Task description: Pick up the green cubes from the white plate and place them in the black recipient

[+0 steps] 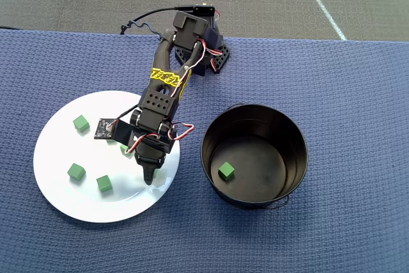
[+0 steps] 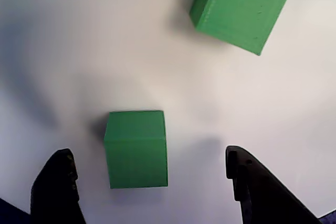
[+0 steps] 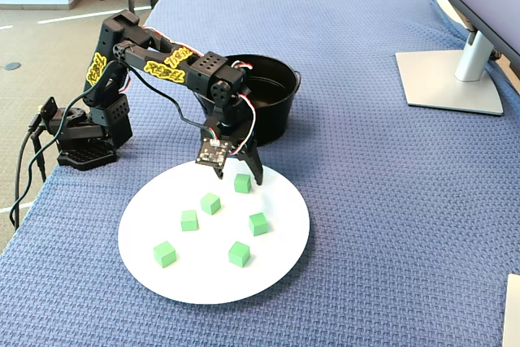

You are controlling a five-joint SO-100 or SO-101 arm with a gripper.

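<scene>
Gripper (image 2: 149, 182) spread wide over the white plate (image 3: 276, 262), straddling 1 green cube (image 2: 136, 148) off-centre toward the left finger in the wrist view. Recommend centring, then descending before closing.

I am wearing matte black plastic all along my arm (image 3: 162, 62), with yellow lettering running on two links. Red and white wires are looping beside my joints. My gripper (image 2: 149, 182) is showing two dark, pointed fingers (image 2: 55, 184).
</scene>
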